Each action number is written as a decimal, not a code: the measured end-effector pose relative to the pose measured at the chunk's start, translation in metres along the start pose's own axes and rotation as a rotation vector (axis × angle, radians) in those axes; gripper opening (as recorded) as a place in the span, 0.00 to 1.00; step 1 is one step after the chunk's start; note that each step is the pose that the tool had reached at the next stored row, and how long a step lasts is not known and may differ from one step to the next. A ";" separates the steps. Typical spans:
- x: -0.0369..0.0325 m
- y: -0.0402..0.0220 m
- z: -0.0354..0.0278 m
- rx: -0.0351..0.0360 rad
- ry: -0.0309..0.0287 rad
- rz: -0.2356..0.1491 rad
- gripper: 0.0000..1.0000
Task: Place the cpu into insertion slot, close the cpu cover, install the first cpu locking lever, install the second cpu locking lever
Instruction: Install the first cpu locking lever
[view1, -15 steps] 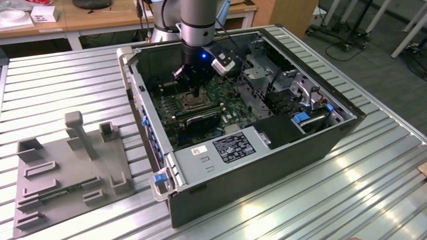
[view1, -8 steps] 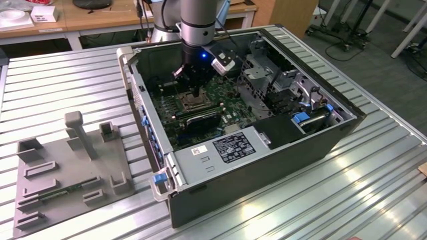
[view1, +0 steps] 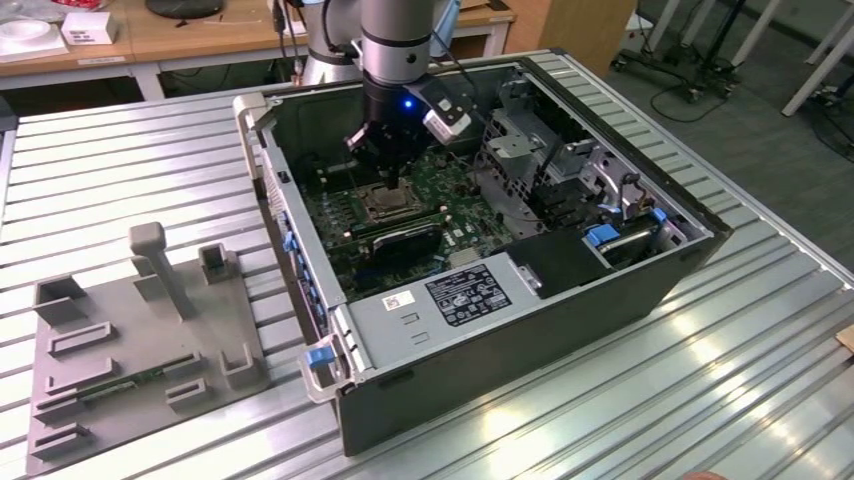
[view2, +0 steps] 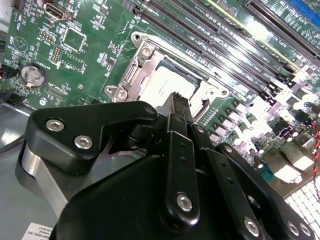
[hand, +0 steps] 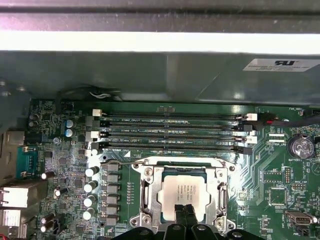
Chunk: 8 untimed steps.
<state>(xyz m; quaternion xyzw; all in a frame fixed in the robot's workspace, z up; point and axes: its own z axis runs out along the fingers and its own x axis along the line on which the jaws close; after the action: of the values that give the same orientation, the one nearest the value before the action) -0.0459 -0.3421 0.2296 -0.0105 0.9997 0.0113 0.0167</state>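
While the arm stands over an open computer case (view1: 534, 330) on the ribbed metal worktop (view1: 134, 180), its hand (view1: 388, 185) hangs just above the insertion slot (view1: 378, 210) in the green motherboard (view1: 454, 185). On the exterior view's left, close beside the case, lies a grey fixture tray (view1: 120, 350).

In the first wrist view the cpu (hand: 185, 192) sits in the slot, lying flat with its dull grey printed face up. It is square, so it has no long axis of its own; its edges run square with the socket's rim, and one pair of them runs parallel with the long black memory slots (hand: 170, 134) just beside the socket. The cpu cover (hand: 150, 195) lies down flat around it as a silvery frame, the chip's face showing through its window. A thin wire lever (hand: 160, 162) lies along the socket's edge nearest the memory slots, parallel with them; whether it is latched I cannot tell.

The hand (hand: 184, 212) has its two black fingers together, tip against tip, with nothing between them. They point down at the cpu's face near one edge; whether they touch it I cannot tell. The second wrist view shows the same: the hand (view2: 177, 100) with fingers together over the cpu (view2: 162, 85). A coin cell battery (hand: 300, 146) sits on the board near the socket.
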 end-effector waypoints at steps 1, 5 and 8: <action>0.0000 0.0000 0.0000 0.0002 0.0000 0.000 0.10; 0.0000 0.0000 -0.0001 0.0012 0.0001 0.000 0.10; 0.0000 0.0000 -0.0008 0.0026 0.0003 0.000 0.10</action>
<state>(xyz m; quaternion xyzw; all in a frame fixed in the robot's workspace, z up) -0.0459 -0.3421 0.2303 -0.0105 0.9998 0.0100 0.0165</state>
